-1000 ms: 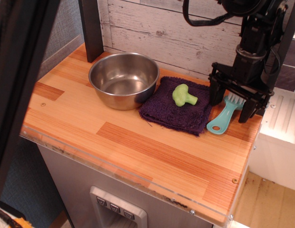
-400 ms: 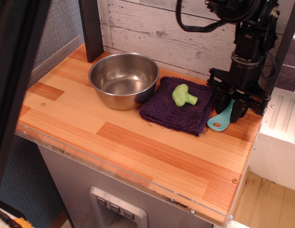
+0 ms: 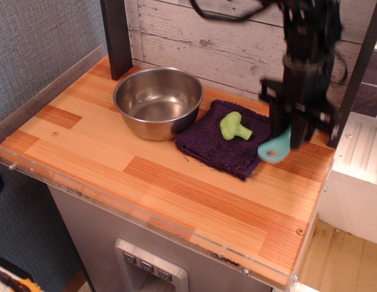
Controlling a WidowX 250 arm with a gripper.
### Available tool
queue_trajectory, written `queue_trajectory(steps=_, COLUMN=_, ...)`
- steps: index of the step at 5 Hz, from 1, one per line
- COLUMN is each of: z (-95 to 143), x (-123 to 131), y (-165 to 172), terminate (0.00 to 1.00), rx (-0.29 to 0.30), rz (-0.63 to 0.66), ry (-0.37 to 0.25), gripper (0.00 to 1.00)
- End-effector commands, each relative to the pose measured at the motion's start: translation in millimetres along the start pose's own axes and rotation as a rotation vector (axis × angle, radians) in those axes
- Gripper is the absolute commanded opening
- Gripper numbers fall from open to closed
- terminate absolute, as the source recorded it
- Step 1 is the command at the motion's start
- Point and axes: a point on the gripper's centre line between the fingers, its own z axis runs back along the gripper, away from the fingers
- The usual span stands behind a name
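My black gripper (image 3: 290, 139) hangs at the right side of the wooden counter, shut on a teal brush (image 3: 273, 146). The brush's handle end sticks out below the fingers, lifted just above the counter beside the right edge of a dark purple cloth (image 3: 222, 138). A green toy broccoli (image 3: 235, 126) lies on the cloth, to the left of the gripper. The brush's bristle head is hidden behind the fingers.
A steel bowl (image 3: 158, 101) stands at the back left, touching the cloth. A white plank wall (image 3: 207, 36) runs behind, with a black post (image 3: 117, 36) at the back left. A clear plastic lip (image 3: 140, 207) lines the counter's front edge. A white unit (image 3: 359, 176) sits to the right.
The gripper closed on the brush and lifted it, shifting left towards the cloth. The dark object blocking the left of the view is gone.
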Motion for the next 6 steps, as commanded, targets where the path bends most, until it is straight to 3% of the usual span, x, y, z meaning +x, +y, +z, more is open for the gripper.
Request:
queue_trajectory(steps=1, z=85, x=-52, y=44, terminate=0.0, rx=0.092, rz=0.147, ry=-0.145, gripper=0.0)
queue_trajectory(steps=2, z=94, x=-80, y=79, terminate=0.0, rx=0.144, rz=0.327, ry=-0.073, gripper=0.0)
queue_trajectory(steps=3, z=92, x=-104, y=121, terminate=0.0, rx=0.145, rz=0.442, ry=-0.029, gripper=0.0)
queue_trajectory(steps=4, z=91, x=-127, y=165, terminate=0.0, rx=0.155, rz=0.495, ry=0.01, gripper=0.0)
queue_trajectory(steps=6, z=98, x=-182, y=250, terminate=0.0, rx=0.185, rz=0.418, ry=0.059, gripper=0.0)
